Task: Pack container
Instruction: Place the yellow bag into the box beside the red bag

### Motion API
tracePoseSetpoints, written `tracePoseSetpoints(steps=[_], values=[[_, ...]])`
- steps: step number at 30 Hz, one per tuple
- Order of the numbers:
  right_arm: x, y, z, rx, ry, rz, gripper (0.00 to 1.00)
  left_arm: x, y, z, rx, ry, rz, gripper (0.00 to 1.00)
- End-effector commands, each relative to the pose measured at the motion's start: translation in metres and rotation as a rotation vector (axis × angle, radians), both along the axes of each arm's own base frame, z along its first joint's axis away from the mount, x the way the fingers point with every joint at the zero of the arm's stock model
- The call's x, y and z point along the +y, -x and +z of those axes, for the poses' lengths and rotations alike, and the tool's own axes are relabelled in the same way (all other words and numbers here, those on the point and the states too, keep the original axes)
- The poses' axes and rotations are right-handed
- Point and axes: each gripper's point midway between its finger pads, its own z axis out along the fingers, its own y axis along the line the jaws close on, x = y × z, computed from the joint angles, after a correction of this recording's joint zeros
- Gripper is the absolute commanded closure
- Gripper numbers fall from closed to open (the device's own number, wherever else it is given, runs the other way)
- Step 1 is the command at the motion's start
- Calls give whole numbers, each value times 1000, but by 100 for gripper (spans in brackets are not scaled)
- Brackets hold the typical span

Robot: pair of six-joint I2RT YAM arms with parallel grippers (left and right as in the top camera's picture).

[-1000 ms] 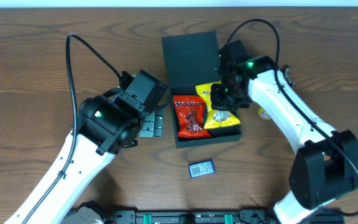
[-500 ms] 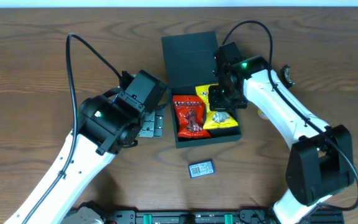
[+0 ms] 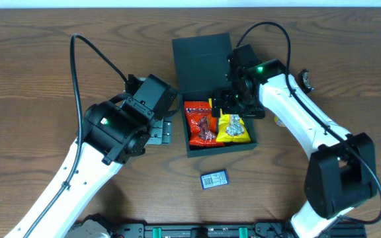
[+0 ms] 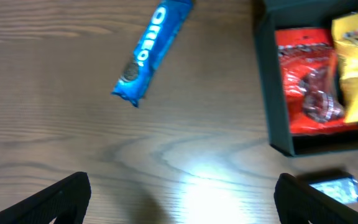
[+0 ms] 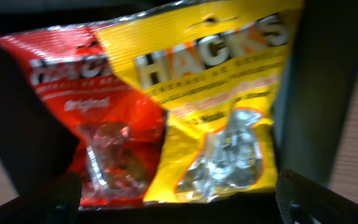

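Wood table (image 3: pixel 32 66) held box (image 3: pixel 220 149) w/ red pkt (image 3: pixel 200 123) & yellow pkt (image 3: pixel 235 129). R gripper (image 3: pixel 229 106) over them, fingers apart; L gripper (image 4: pixel 179 196) likewise apart.

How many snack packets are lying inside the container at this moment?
2. The red packet lies in the container on the left arm's side. The yellow packet lies beside it on the right arm's side, overlapping its edge. More could be hidden beneath them.

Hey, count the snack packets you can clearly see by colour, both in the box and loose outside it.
Red packet: 1, in the container
Yellow packet: 1, in the container
Blue Oreo pack: 1, loose
Small dark packet with a barcode label: 1, loose
Total: 4
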Motion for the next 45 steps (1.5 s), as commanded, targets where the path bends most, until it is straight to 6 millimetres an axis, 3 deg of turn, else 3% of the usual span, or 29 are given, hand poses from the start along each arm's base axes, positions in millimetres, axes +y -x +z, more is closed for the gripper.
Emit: tracePoseSetpoints(steps=[1, 3, 8, 13, 18, 24, 32, 40, 45], values=[[16, 6, 24, -33, -85, 24, 1, 13, -6, 3, -30, -88, -3, 5], [18, 7, 42, -85, -103, 44, 1, 14, -5, 2, -23, -100, -22, 5], [12, 13, 107, -283, -147, 88, 1, 14, -8, 2, -28, -128, -76, 5], [-31, 25, 165, -505, -25, 18, 1, 4, -23, -16, -62, -143, -142, 5], [-85, 50, 202, -644, 147, -80, 1, 28, -38, -47, -100, -291, -111, 5], [-102, 79, 212, -659, 184, -51, 1, 35, -55, -81, -4, -197, -215, 5], [-107, 91, 203, -606, 210, -31, 1, 56, -89, -126, 101, 45, -186, 5], [-107, 89, 201, -595, 214, -29, 1, 58, -112, -183, 182, 10, -206, 5], [-107, 89, 201, -595, 215, -29, 1, 67, -121, -204, 197, -43, -182, 5]])
